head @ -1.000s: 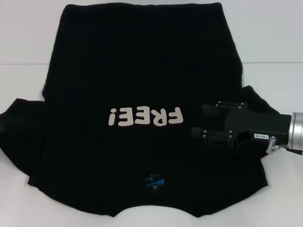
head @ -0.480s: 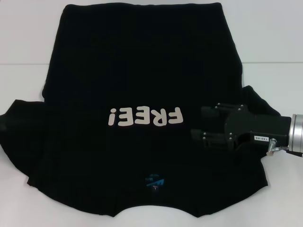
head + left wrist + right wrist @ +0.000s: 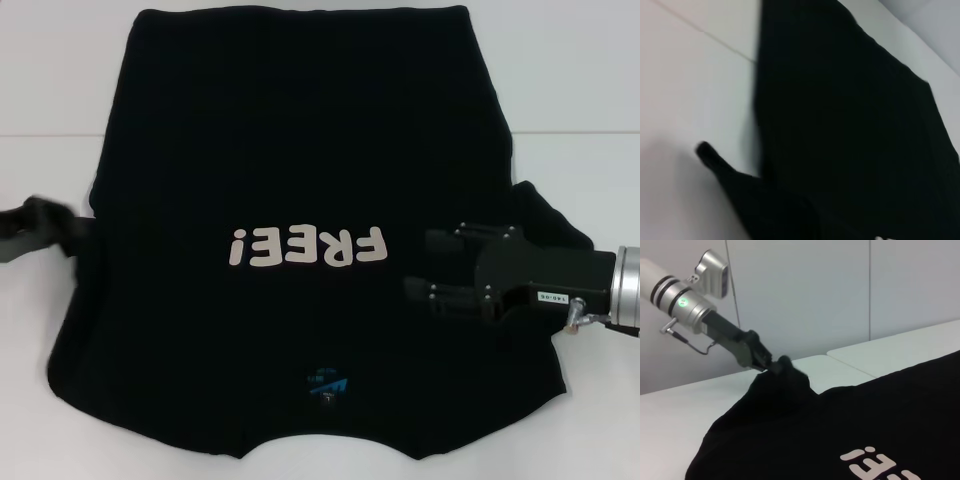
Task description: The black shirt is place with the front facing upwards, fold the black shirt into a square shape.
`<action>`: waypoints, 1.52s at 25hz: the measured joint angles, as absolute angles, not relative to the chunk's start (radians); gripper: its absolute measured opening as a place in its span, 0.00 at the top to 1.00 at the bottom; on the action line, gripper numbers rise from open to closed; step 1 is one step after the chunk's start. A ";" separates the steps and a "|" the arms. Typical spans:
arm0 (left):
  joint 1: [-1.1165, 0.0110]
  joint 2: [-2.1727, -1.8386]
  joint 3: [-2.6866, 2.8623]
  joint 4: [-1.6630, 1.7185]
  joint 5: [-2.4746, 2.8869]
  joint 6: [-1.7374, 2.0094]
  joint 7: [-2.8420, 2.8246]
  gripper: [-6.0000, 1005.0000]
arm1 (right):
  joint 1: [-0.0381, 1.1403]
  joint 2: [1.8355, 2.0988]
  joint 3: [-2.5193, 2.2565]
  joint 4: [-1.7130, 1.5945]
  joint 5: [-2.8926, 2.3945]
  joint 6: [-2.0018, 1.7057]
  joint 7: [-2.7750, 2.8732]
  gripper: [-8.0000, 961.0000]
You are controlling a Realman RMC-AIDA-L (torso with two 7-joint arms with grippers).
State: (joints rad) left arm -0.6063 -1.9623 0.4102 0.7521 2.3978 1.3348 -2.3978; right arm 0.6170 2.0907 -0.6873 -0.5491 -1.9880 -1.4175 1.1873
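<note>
The black shirt [image 3: 300, 130] lies front up on the white table, with the white "FREE!" lettering [image 3: 307, 246] in the middle and the blue neck label [image 3: 327, 383] near me. My left gripper [image 3: 45, 222] is at the shirt's left edge, shut on the left sleeve; the right wrist view shows it [image 3: 771, 365] holding the bunched sleeve [image 3: 785, 377] up off the table. My right gripper [image 3: 418, 264] is over the shirt's right side, just right of the lettering, with its fingers apart. The left wrist view shows the shirt's body [image 3: 850, 125].
The white table [image 3: 570, 80] shows on both sides of the shirt and beyond its hem, with a seam line [image 3: 60, 135] across it. A pale wall [image 3: 840, 300] stands behind the table in the right wrist view.
The left sleeve, spread flat on the table before, is now gathered and lifted by my left gripper at the shirt's left edge. My right gripper has barely moved.
</note>
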 joint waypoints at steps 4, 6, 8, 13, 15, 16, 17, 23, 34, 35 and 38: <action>-0.640 -1.998 0.507 0.802 2.404 1.340 -2.411 0.98 | 0.615 2.091 -0.687 -0.547 -1.988 -1.417 1.187 0.19; -0.648 -2.014 0.544 0.821 2.404 1.339 -2.413 0.98 | 0.612 2.091 -0.687 -0.547 -1.988 -1.417 1.187 0.19; -0.653 -2.028 0.573 0.833 2.401 1.339 -2.411 0.97 | 0.610 2.091 -0.687 -0.547 -1.988 -1.417 1.187 0.19; -0.666 -2.046 0.604 0.821 2.397 1.337 -2.404 0.94 | 0.609 2.091 -0.687 -0.547 -1.988 -1.417 1.187 0.19; -0.670 -2.046 0.610 0.801 2.380 1.348 -2.391 0.91 | 0.608 2.091 -0.686 -0.547 -1.988 -1.417 1.187 0.19; -0.671 -2.044 0.609 0.787 2.363 1.357 -2.384 0.90 | 0.607 2.091 -0.686 -0.547 -1.988 -1.417 1.187 0.19; -0.671 -2.035 0.606 0.763 2.336 1.373 -2.376 0.88 | 0.607 2.091 -0.686 -0.547 -1.988 -1.416 1.187 0.19; -0.647 -1.953 0.591 0.581 2.100 1.503 -2.170 0.77 | 0.604 2.090 -0.646 -0.546 -1.984 -1.420 1.201 0.19; -0.445 -2.012 0.513 0.577 1.919 1.733 -1.424 0.36 | 0.595 1.981 -0.576 -0.689 -2.016 -1.423 1.825 0.19; -0.436 -2.018 0.511 0.577 1.919 1.744 -1.386 0.32 | 0.597 1.961 -0.576 -0.705 -2.037 -1.423 1.918 0.19; -0.409 -2.034 0.503 0.588 1.919 1.767 -1.294 0.22 | 0.615 1.909 -0.578 -0.763 -2.145 -1.427 2.186 0.19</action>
State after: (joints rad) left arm -0.4093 -2.0341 0.5028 0.5880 1.9188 1.7674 -1.2936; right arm 0.6152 1.9086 -0.5776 -0.7631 -2.1450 -1.4271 2.1862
